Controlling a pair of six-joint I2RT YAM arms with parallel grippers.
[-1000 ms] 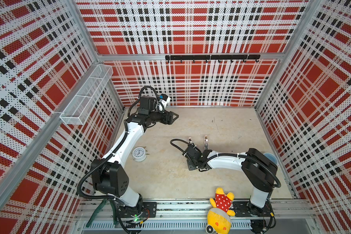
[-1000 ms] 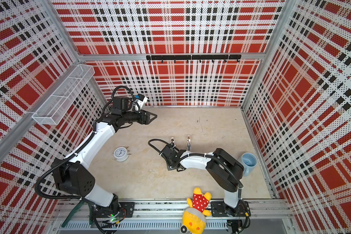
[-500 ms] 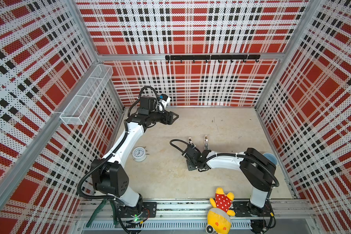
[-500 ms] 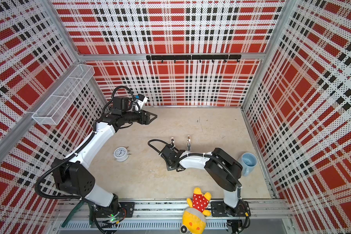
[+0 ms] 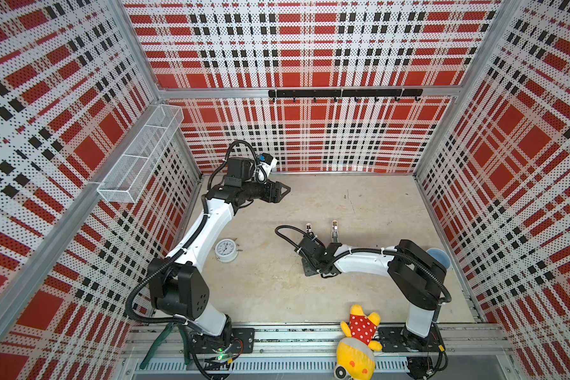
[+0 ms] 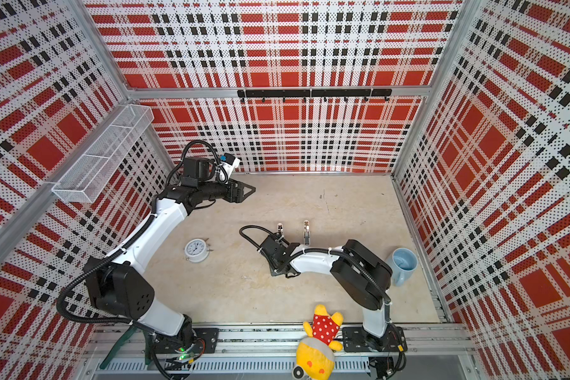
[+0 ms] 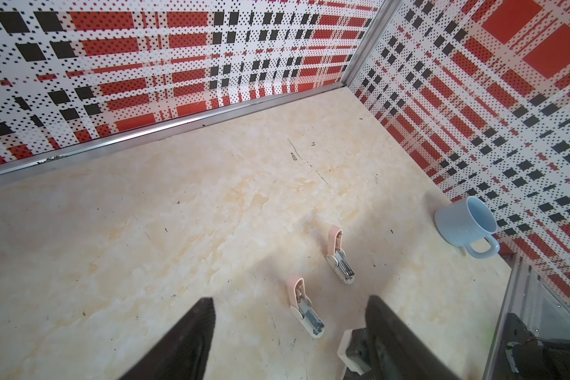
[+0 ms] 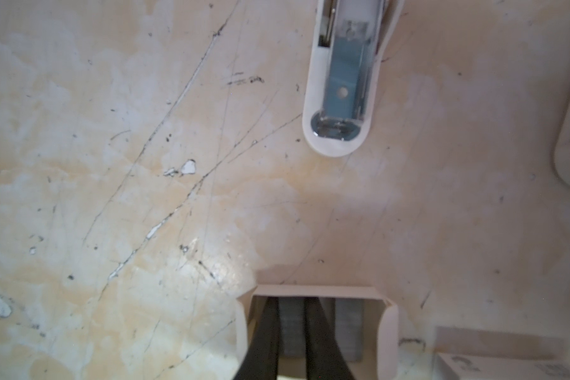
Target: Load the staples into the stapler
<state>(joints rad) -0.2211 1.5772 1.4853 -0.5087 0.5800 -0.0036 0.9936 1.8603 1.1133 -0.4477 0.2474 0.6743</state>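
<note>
Three tall walls stand around the table top (image 5: 375,204): a back wall (image 5: 310,49), a left wall (image 5: 46,98) and a right wall (image 5: 524,131). All have red, black and white checks and lots of tiny holes. Shiny metal posts (image 5: 135,49) run up the corners. A white wire basket (image 5: 139,154) hangs on the left wall. A black bar with hooks (image 5: 343,93) sits on the back wall. The table top is pale and sandy, with thin dark scratches (image 8: 191,75) and small white chips (image 8: 188,167).

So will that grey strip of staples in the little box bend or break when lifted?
Probably stiff but brittle: the staple strip looks like thin grey metal, so it may snap. Likely light and slick; the right claw pinches only its narrow sides.
</note>
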